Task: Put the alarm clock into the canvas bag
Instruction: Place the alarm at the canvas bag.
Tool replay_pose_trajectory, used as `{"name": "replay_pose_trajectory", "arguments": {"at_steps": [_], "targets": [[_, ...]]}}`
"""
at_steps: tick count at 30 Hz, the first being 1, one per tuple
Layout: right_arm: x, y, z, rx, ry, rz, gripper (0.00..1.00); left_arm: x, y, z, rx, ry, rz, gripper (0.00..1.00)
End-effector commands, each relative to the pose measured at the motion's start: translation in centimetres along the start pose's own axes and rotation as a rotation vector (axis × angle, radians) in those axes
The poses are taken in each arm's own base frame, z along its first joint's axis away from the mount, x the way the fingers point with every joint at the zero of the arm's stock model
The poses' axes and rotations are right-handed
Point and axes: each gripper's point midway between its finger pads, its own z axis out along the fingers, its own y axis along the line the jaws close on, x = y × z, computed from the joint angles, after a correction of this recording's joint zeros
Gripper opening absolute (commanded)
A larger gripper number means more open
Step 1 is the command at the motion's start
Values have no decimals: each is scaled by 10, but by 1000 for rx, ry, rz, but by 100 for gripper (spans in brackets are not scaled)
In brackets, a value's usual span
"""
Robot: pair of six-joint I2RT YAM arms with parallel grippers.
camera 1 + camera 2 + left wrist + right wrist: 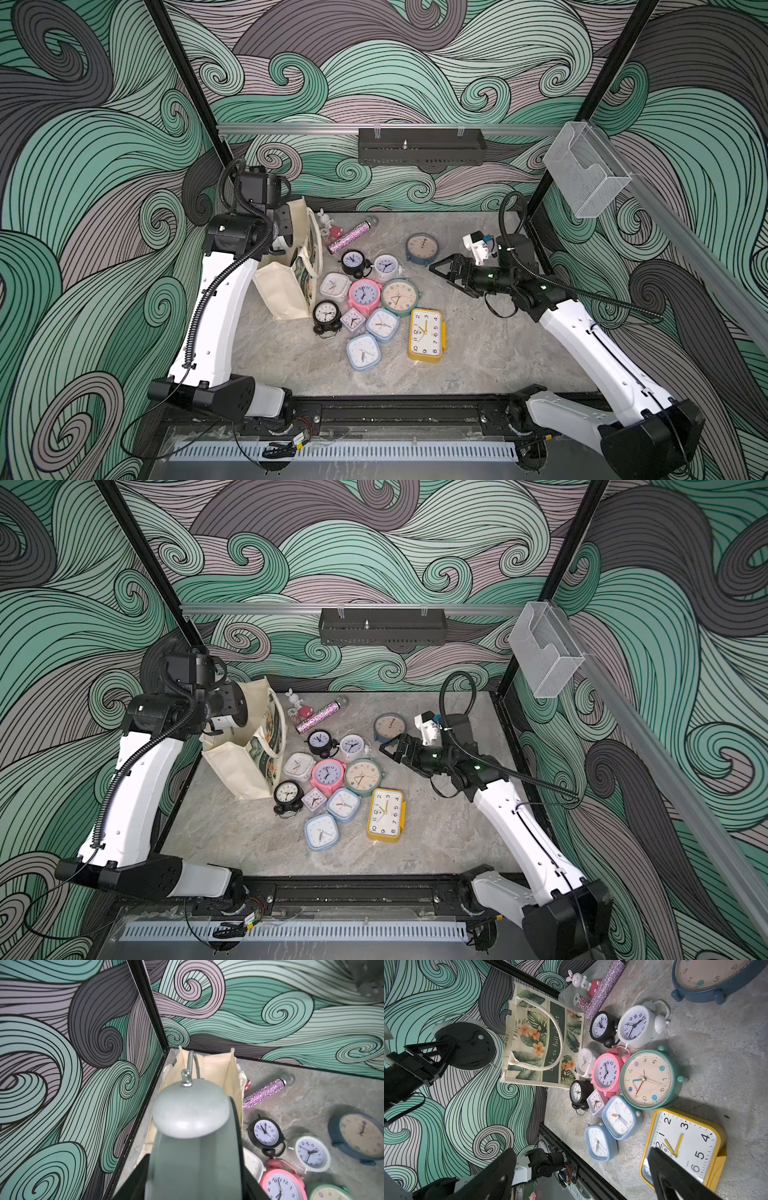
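Holding the alarm clock (193,1126) over the canvas bag (216,1068), left fingers (137,1180) clamped on it, right fingers (675,1176) spread wide and empty; next, lower and release.

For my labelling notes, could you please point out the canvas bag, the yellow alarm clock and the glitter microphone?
canvas bag (282,293): in a top view, plain cream side panel.
yellow alarm clock (424,334): in a top view, white dial.
glitter microphone (351,240): in a top view, sparkly handle.
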Motion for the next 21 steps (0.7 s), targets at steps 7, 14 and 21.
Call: {"name": "replay_pose_trajectory", "arguments": {"at_steps": [7, 14, 21], "targets": [[4, 3, 3, -27, 20, -43, 100, -4, 2, 33, -89, -18, 18, 45], [11, 4, 6, -39, 49, -53, 99, 28, -2, 67, -127, 98, 102, 45], [16, 3, 10, -53, 70, -50, 99, 75, 1, 97, -170, 233, 173, 45]]}}
